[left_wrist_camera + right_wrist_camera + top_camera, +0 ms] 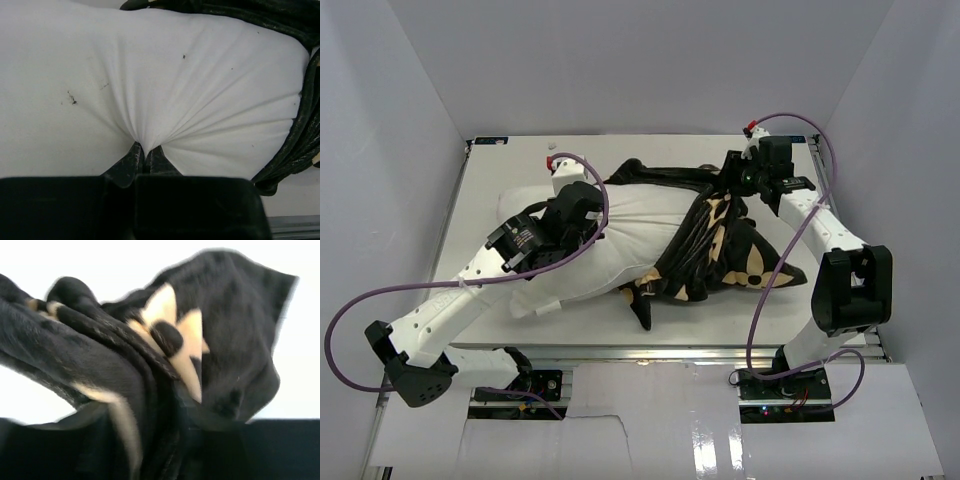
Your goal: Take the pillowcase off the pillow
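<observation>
Left gripper (143,150): jaws closed, pinching fold of pillow (190,80); creases radiate from pinch. Use as anchor.
Right gripper (733,182): pillowcase (165,340) bunched across fingers, view blurred; jaws partly open, hold cannot be told.
Pillowcase gathered on pillow end nearest right gripper.
Confirm grip, then draw away from left gripper, along pillow length.
Beneath both: white table (500,175).
Beyond: grey enclosure walls (620,60).

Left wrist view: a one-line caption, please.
Left gripper pinching the plump white fabric pillow, bunched black fabric pillowcase along the frame's right edge.
</observation>
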Robot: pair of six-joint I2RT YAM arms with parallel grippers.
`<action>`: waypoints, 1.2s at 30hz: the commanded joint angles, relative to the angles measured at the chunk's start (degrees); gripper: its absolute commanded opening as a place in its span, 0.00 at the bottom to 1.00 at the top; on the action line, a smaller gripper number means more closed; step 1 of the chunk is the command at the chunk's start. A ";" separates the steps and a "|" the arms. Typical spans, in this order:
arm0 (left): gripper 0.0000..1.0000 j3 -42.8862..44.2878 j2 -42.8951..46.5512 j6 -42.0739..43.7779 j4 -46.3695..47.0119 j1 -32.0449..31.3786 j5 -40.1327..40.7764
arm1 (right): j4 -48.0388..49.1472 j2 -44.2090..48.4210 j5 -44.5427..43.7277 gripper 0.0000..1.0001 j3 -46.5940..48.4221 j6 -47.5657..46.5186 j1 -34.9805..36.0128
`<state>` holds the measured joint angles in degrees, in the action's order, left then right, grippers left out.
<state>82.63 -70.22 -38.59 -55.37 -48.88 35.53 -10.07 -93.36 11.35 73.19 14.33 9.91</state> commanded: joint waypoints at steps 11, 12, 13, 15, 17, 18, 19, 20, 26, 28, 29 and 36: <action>0.00 -1.07 -3.43 1.94 5.71 4.85 4.11 | -1.89 27.25 3.58 0.78 -9.87 -3.78 0.98; 0.00 -0.37 -3.96 2.29 6.15 5.11 3.68 | -1.98 29.10 3.50 0.77 -11.91 -3.87 1.33; 0.00 0.16 -5.10 2.46 6.24 5.46 3.15 | -2.06 32.68 3.50 0.74 -14.02 -4.13 2.29; 0.00 1.04 -5.98 2.38 6.16 6.43 2.27 | -1.80 36.39 4.20 0.72 -21.04 -3.70 3.27; 0.00 1.74 -6.77 2.20 6.59 7.13 1.22 | 0.39 41.93 4.99 0.70 -26.32 -2.56 6.16; 0.00 2.53 -7.12 2.20 6.77 7.22 0.77 | 1.01 44.90 4.56 0.70 -31.21 -1.68 9.13; 0.00 3.06 -7.65 2.20 6.95 7.22 0.42 | 1.36 46.07 2.38 0.70 -33.35 -1.15 10.73; 0.00 3.67 -8.87 2.29 6.77 7.22 -0.36 | 1.62 47.21 1.05 0.70 -35.37 -0.53 12.22; 0.00 7.89 -11.87 3.08 6.51 7.22 -3.44 | 7.07 48.20 -9.05 0.66 -44.10 4.39 20.32; 0.00 9.47 -12.66 3.78 5.54 7.31 -4.41 | 8.65 44.33 -13.43 0.61 -44.36 5.88 20.59; 0.00 11.48 -12.84 4.13 4.58 7.48 -4.68 | 11.44 43.01 -15.12 0.58 -44.53 6.84 20.59; 0.00 23.95 -15.12 8.09 -2.80 15.39 -8.28 | 6.74 42.11 -30.23 0.08 -42.25 7.65 18.75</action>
<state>98.94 -87.68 -32.75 -58.04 -37.45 25.87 -2.17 -52.51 -6.76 29.21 21.71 30.39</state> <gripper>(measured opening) 0.030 0.108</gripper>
